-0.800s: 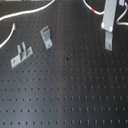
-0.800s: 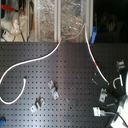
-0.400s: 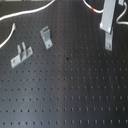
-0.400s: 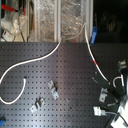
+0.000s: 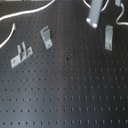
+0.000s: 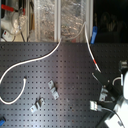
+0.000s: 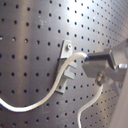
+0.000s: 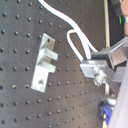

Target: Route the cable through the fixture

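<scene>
The fixture [image 5: 108, 37] is a slim upright grey clip near the first exterior view's right edge. My gripper [image 5: 93, 22] hangs just beside it, toward the first exterior view's left. In both wrist views the gripper [image 7: 88, 60] [image 8: 91, 62] is shut on the cable [image 7: 64, 80], close to the fixture [image 7: 65, 64] [image 8: 44, 67]. In the first wrist view the white cord lies across the clip and trails away over the board. In the second wrist view the cable [image 8: 76, 42] loops beside the clip, apart from it. Its red band [image 6: 96, 62] shows in the second exterior view.
A flat grey plate with two prongs [image 5: 20, 55] and a bent grey bracket [image 5: 46, 36] stand on the black perforated board [image 5: 65, 95], toward the first exterior view's left. More white cable [image 6: 30, 64] snakes across the board. Cluttered shelving [image 6: 55, 20] lines the far edge.
The gripper has shifted slightly toward the first exterior view's left, still holding the cable. The clip, bracket and plate have not moved.
</scene>
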Robot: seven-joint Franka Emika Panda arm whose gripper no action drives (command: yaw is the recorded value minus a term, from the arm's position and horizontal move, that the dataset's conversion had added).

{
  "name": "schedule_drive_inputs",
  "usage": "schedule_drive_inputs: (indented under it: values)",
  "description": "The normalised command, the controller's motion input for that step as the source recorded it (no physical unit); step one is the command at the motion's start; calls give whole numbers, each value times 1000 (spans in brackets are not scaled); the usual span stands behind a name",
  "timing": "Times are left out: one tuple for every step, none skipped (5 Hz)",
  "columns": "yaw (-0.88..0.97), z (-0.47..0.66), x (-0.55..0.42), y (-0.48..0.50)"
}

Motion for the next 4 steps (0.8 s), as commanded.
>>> schedule_drive_inputs:
  values:
    - [369, -12, -207, 314]
    - [549, 111, 124, 152]
    - [897, 125, 93, 20]
    - [1000, 133, -1, 0]
